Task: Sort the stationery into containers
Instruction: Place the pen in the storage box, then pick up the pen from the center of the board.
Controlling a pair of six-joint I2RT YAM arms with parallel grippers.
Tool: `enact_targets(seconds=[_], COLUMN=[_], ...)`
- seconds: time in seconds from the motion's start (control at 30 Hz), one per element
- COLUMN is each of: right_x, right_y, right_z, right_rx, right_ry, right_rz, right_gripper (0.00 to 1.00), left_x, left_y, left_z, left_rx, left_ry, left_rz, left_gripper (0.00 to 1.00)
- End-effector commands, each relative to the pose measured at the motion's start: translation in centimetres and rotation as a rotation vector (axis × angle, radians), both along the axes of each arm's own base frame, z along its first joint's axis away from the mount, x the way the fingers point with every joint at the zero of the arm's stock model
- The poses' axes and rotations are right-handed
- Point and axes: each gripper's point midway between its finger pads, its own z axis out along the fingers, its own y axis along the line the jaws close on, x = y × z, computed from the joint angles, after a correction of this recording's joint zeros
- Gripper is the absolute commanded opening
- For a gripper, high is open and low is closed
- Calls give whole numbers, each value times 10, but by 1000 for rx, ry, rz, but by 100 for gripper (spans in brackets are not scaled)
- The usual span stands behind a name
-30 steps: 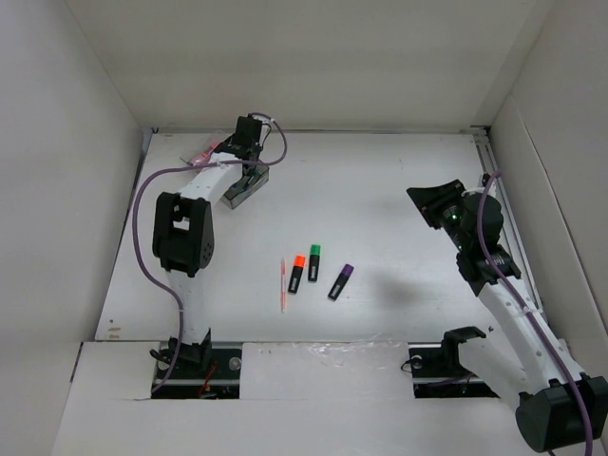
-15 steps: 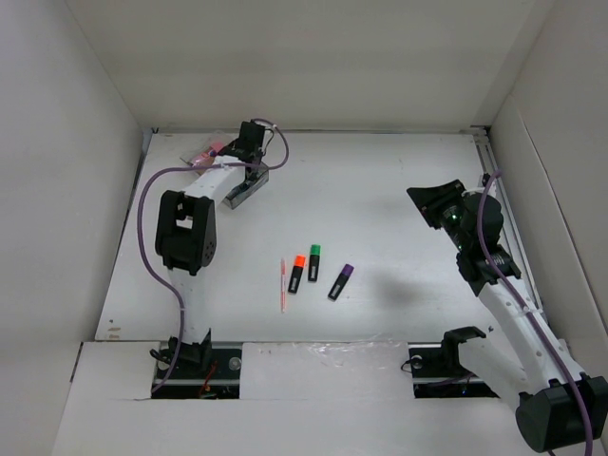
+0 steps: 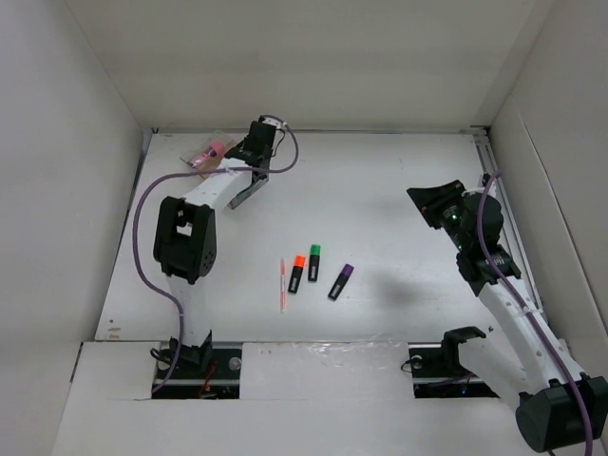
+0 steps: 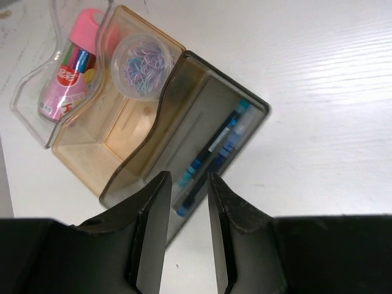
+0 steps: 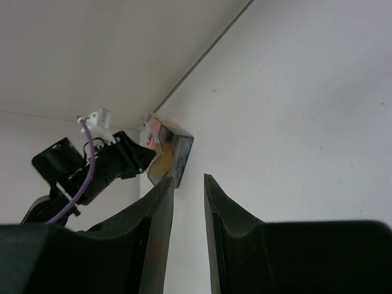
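Note:
The clear box (image 4: 147, 131) lies at the far left of the table, also in the top view (image 3: 243, 190). Its grey compartment holds the bluish pen (image 4: 214, 150), the tan one a round cup of paper clips (image 4: 142, 61), the clear one the pink-topped bottle (image 4: 67, 79). My left gripper (image 4: 187, 177) hovers over the box's near edge, jaws a little apart and empty. The pink pen (image 3: 282, 285) and the orange (image 3: 296, 274), green (image 3: 313, 262) and purple (image 3: 341, 281) highlighters lie mid-table. My right gripper (image 3: 432, 199) is raised at the right, slightly open and empty.
White walls enclose the table on the left, back and right. The box stands near the back left corner (image 5: 168, 156). A rail (image 3: 508, 228) runs along the right edge. The arm bases sit at the near edge.
My left gripper has drawn back to the right from over the box, so more of the bottle end shows. The bluish pen stays in the box. The right arm has not moved.

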Motion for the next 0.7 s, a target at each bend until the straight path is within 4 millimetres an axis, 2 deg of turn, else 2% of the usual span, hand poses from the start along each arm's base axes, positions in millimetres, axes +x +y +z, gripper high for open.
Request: enact_targets(seconds=[0.0, 0.07, 0.13, 0.17, 0.23, 0.27, 0.33, 0.43, 0.47, 0.5, 0.57, 0.6, 0.67], right_x=[0, -2, -2, 0, 2, 1, 0, 2, 4, 4, 3, 3, 2], right_y=[3, 6, 7, 7, 7, 9, 10, 11, 11, 11, 16, 16, 16], right_z=[27, 27, 27, 24, 25, 25, 25, 21, 17, 22, 22, 22, 20], right_rx=[5, 8, 8, 7, 7, 8, 1, -1, -3, -1, 0, -8, -10], right_ry=[-88, -88, -88, -77, -77, -77, -79, -67, -56, -65, -65, -68, -58], right_rz=[7, 31, 31, 31, 31, 42, 54, 54, 54, 54, 72, 73, 74], right_gripper=[32, 21, 8, 5, 0, 0, 0, 0, 0, 0, 0, 0, 0], left_x=[-18, -36, -59, -70, -88, -105, -122, -142, -153, -161, -175, -187, -207], left_y=[-22, -39, -47, -61, -72, -78, -84, -75, -71, -71, -78, -80, -96], left_z=[104, 100, 101, 100, 97, 98, 101, 121, 138, 139, 154, 171, 186], left_rx=[-121, -193, -249, -289, -354, -374, -424, -496, -577, -619, -739, -850, -995], left_ry=[-235, -224, -218, -204, -191, -187, -195, -244, -277, -273, -301, -366, -387], left_rz=[-6, -27, -38, -70, -63, -81, -78, -34, 1, 6, -25, -63, -180], left_gripper=[27, 27, 27, 27, 27, 23, 22, 18, 18, 18, 18, 18, 21])
